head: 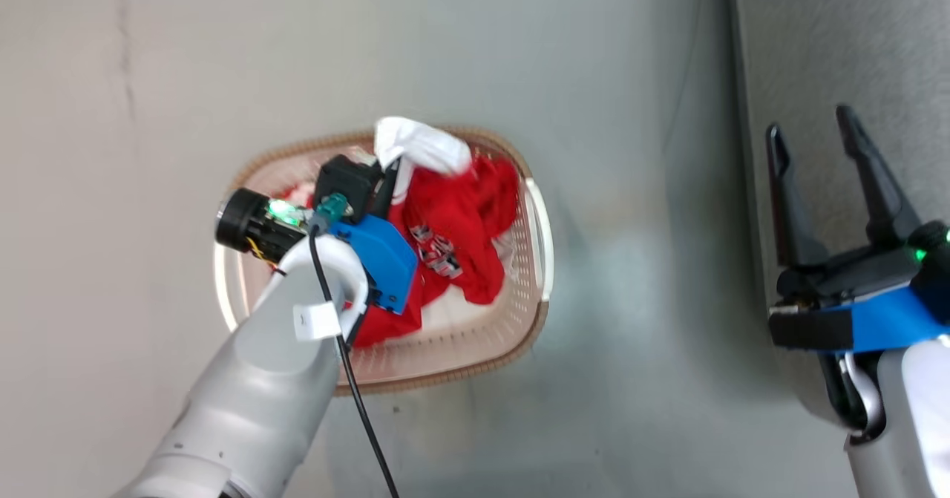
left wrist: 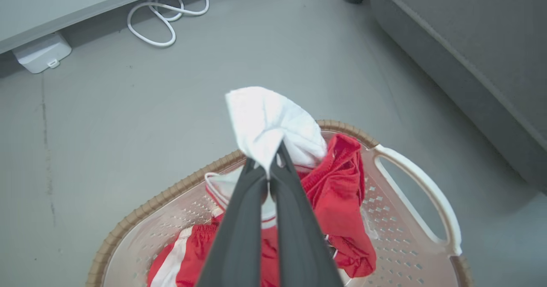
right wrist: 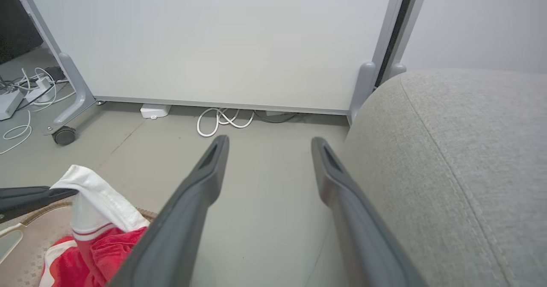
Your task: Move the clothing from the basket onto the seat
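the left arm (head: 252,379) comes in from the lower left of the head view and slants up and right over the basket (head: 453,373) at frame centre. the left gripper (left wrist: 270,169) is pinched shut on a white fold of the clothing (left wrist: 337,201). the white end stands up past the fingertips and the red bulk hangs into the basket, its long axis roughly top to bottom in the left wrist view. the right gripper (head: 810,123) is at the right edge over the seat (head: 839,38), fingers spread and pointing up, holding nothing.

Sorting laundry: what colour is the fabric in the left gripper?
White fabric, clearest in the left wrist view.
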### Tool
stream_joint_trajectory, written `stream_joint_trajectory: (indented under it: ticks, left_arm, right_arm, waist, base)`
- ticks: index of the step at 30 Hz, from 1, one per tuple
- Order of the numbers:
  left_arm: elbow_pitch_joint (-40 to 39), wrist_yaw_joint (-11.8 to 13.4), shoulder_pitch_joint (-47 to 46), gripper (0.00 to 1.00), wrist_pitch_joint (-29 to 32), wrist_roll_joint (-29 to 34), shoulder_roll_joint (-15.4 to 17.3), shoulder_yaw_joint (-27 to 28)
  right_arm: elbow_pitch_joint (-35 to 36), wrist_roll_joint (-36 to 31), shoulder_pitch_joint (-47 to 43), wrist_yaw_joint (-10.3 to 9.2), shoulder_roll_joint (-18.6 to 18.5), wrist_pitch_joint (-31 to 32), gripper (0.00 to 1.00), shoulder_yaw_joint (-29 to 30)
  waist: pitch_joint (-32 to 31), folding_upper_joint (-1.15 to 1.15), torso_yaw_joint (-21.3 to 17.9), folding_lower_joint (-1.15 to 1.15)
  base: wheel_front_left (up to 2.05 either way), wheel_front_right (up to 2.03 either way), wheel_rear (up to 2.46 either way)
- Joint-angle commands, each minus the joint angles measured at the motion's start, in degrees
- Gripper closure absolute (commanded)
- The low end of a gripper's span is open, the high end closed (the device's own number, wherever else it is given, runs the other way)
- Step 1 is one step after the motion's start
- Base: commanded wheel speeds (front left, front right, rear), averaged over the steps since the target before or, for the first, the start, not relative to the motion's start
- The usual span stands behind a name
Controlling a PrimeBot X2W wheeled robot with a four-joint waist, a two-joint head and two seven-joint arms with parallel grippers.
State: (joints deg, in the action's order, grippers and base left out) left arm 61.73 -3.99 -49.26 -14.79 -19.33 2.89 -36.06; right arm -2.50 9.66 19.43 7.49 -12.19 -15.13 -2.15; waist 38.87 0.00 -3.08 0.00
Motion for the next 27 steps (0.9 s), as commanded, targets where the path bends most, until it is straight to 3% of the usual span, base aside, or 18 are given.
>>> stream_joint_trajectory:
  ticks: [1,12,27]
  left_arm:
    - [-2.0,0.6,1.4,1.00,-0.5,-0.9,0.0,-0.6]
    - [-14.5,1.9,6.7,1.00,-0.5,0.5,0.0,0.5]
    - [-26.5,0.4,8.1,1.00,-0.5,3.8,0.7,3.2]
  right_arm:
    - [-0.6,-0.2,-1.4,0.01,0.3,0.0,0.00,-0.1]
    - [-2.5,-0.9,-5.6,0.01,1.9,0.0,0.00,-0.7]
    - [-5.5,-1.7,-10.9,0.01,4.9,-0.1,0.00,-1.6]
  waist:
    - [-5.7,0.00,1.0,0.00]
    - [-16.3,0.00,1.2,0.00]
    - [-29.9,0.00,1.2,0.00]
  base:
    - [0.00,0.00,0.00]
    - [0.00,0.00,0.00]
    - [0.00,0.00,0.00]
